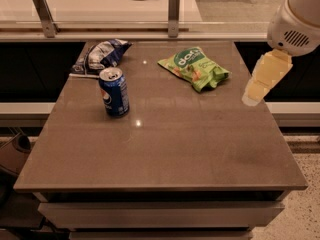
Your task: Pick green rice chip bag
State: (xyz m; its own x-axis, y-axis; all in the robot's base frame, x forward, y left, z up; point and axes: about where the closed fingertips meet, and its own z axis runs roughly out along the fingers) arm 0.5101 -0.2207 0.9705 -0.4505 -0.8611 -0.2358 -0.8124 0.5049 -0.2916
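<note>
One brown table with a smooth, slightly shiny top fills most of the view, and three things lie or stand on its far half. Taking the middle of the tabletop as the centre of a clock, with 12 o'clock at the far edge, everything sits between 10 and 2 o'clock, while the near half carries only soft reflections of the lights.

Next in size, the white rounded housing of the robot arm comes in at the upper right corner, beyond the table's right edge.

Below it hangs the gripper, pale yellow and angled down and to the left, at about 2 o'clock. It is in the air just over the right edge of the table, touching nothing and holding nothing. Whether it stands open or closed I cannot tell from this angle.

At about 1 o'clock lies the green rice chip bag, flat on the tabletop and turned on a diagonal, its white lettering facing up. It is near the far edge, left of the gripper and apart from it.

Near 11 o'clock lies a blue-and-white snack bag, crumpled, at the far left corner.

Smallest, a blue soda can stands upright at about 10 o'clock, just in front of that bag.
</note>
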